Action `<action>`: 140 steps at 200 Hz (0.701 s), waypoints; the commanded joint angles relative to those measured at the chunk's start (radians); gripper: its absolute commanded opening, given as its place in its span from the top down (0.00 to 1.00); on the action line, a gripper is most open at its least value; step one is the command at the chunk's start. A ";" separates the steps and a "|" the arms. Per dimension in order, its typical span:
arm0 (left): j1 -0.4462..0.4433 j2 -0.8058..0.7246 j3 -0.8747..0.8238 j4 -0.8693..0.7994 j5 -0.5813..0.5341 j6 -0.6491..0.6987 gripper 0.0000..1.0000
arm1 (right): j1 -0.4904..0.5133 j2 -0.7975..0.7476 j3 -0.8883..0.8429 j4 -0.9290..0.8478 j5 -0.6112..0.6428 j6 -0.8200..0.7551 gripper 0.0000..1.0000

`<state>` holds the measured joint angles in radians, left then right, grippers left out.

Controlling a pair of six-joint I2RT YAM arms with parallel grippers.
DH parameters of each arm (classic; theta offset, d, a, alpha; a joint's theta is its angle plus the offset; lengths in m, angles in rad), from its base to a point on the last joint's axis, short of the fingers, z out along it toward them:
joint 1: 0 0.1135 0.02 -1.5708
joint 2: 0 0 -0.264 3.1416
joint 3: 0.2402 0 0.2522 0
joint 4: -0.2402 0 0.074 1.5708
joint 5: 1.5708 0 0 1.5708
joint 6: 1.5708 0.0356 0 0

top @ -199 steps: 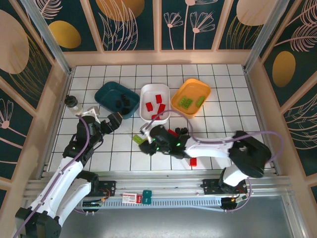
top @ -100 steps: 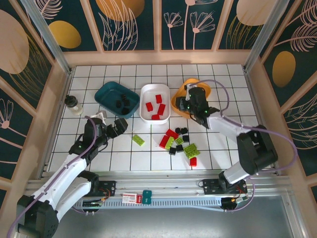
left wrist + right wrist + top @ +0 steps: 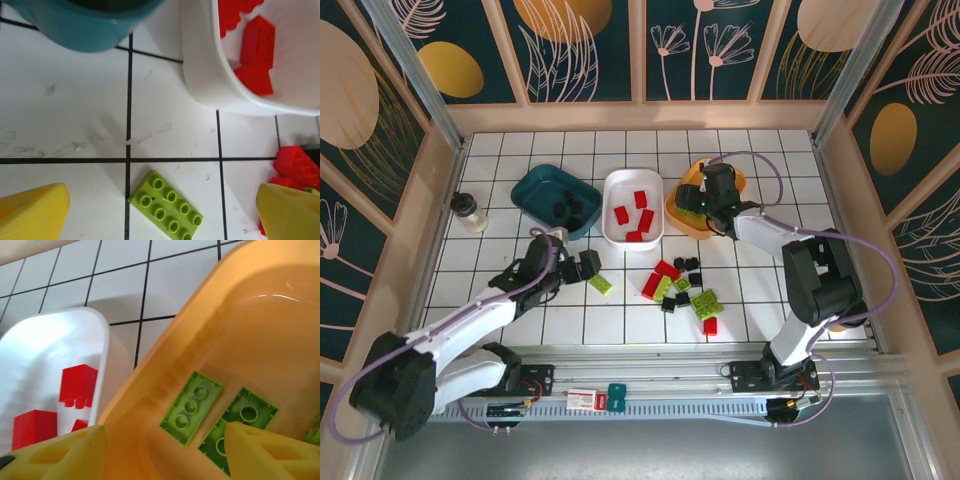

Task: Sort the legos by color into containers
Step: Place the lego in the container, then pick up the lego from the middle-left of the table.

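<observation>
The left gripper (image 3: 162, 210) is spread wide, with a lime lego (image 3: 600, 283) flat on the tiles between its fingers. The right gripper (image 3: 165, 455) hangs open and empty over the orange tub (image 3: 260, 340), where lime plates (image 3: 191, 407) lie.

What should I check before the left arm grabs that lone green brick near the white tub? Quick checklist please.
1. Left gripper open, green brick lined up between its fingers: ok.
2. Brick flat, apart from the white tub: ok.
3. Right gripper empty: ok, open.
4. Orange tub holds green pieces: ok.
5. Way to the tub free: not ok, right gripper hangs over it.
</observation>
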<state>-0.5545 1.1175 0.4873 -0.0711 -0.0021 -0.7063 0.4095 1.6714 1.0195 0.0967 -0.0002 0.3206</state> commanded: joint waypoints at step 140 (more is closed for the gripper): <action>-0.262 0.489 0.238 0.111 -0.051 -0.029 0.22 | 0.067 -0.361 -0.229 0.039 0.061 0.017 0.35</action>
<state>-0.7822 1.4963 0.6308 -0.0879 -0.1364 -0.7563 0.4740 1.3453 0.8215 0.1177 0.0490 0.3241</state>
